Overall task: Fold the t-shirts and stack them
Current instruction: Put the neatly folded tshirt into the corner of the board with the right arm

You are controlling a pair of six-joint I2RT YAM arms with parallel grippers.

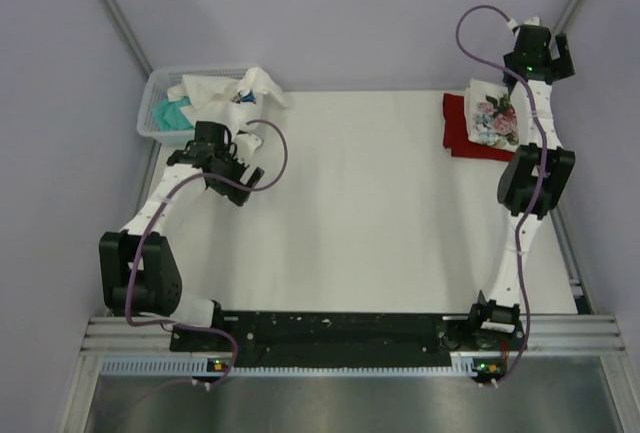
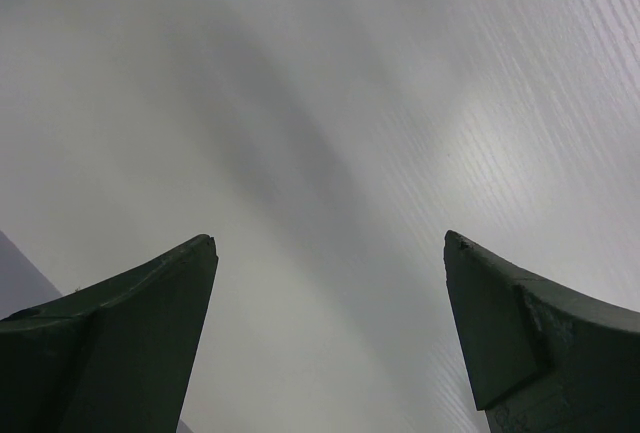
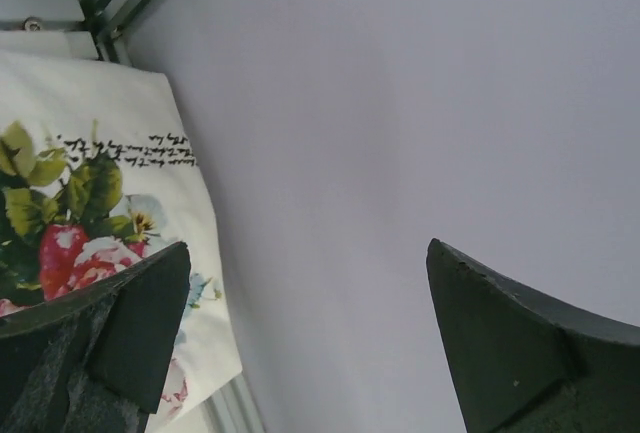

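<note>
Since both of your grippers are spread wide with nothing between the fingers, you appear to be between garments, not mid-fold. Your left gripper (image 2: pixel 330 243) looks down on the bare white table (image 1: pixel 360 223), jaws far apart and empty. In the top view it hangs at about 10 o'clock on the table, just off the 5 o'clock side of the basket (image 1: pixel 150 118), which I read as being placed to reach for the next piece. Your right gripper (image 3: pixel 308 246) is just as wide and just as empty. It sits raised at 1 o'clock by the back corner, facing the purple wall, probably so it stands clear of the finished stack.

That stack lies at 2 o'clock. The rose-print tee (image 1: pixel 495 118) is folded to a compact rectangle and rests on the red tee (image 1: pixel 460 131), whose cloth shows past it toward 9 and 6 o'clock. The right wrist view shows pink roses, green leaves and a line of black script on flat cloth.

In the basket, a white tee (image 1: pixel 228 88) lies crumpled, spilling over the rim toward 3 o'clock, with a teal tee (image 1: pixel 170 113) bunched beside it. Both are unfolded.
</note>
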